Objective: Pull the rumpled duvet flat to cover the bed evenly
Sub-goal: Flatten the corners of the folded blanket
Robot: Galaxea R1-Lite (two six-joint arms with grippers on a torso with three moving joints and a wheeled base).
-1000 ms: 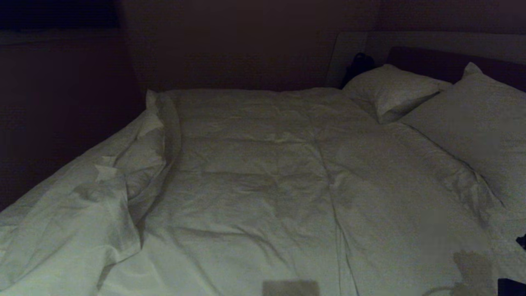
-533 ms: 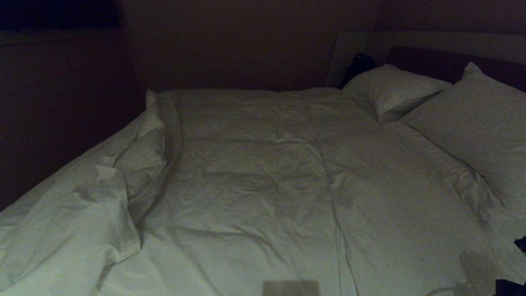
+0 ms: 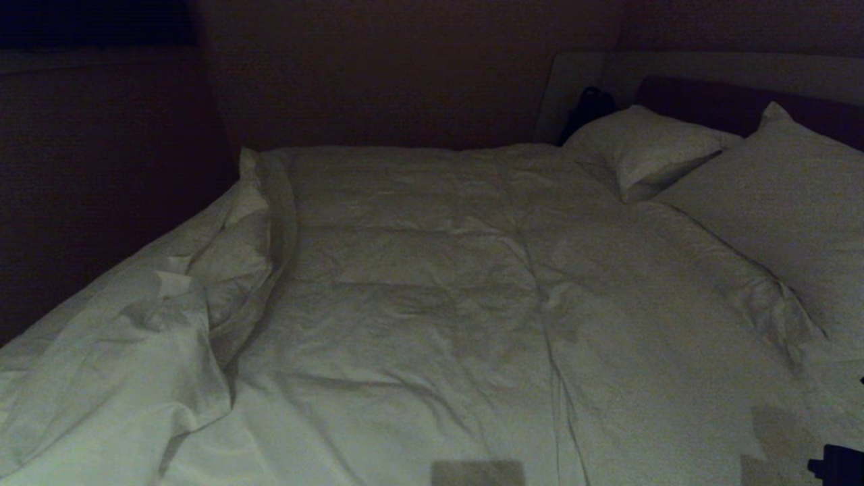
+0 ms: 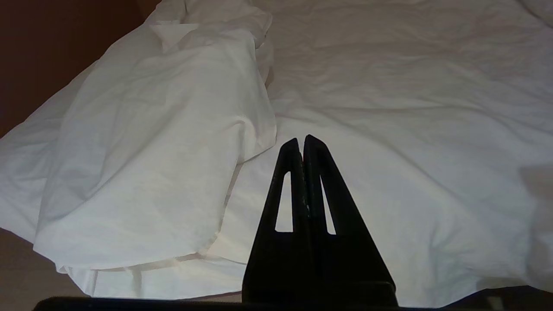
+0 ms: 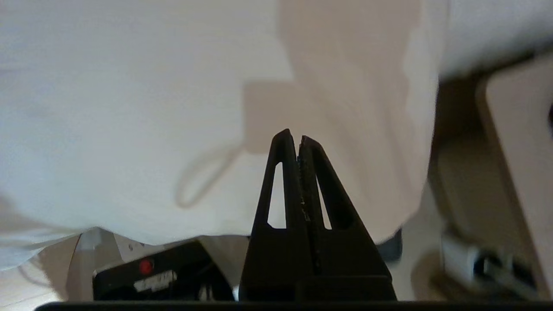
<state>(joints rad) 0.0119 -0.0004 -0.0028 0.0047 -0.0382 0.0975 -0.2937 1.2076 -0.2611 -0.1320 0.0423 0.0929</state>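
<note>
I'm seeing puffy creased duvet (image 3: 432,297) bunching at 9 o'clock on bed (image 3: 580,81) | left pincer (image 4: 302,142) closed, empty | right pincer (image 5: 293,138) closed, empty

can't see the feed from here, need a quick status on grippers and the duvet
Left gripper shut, empty, parked over near edge. Right gripper shut, empty, low at bed's side. Duvet mostly spread, bunched fold along robot's left side. Nothing in the way.

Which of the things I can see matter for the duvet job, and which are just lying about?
Job:
- duvet, bunched at the robot's left
- bed
- left tool, shut, empty
- right tool, shut, empty

Lying about:
- two pillows
- dark object behind the pillows
</note>
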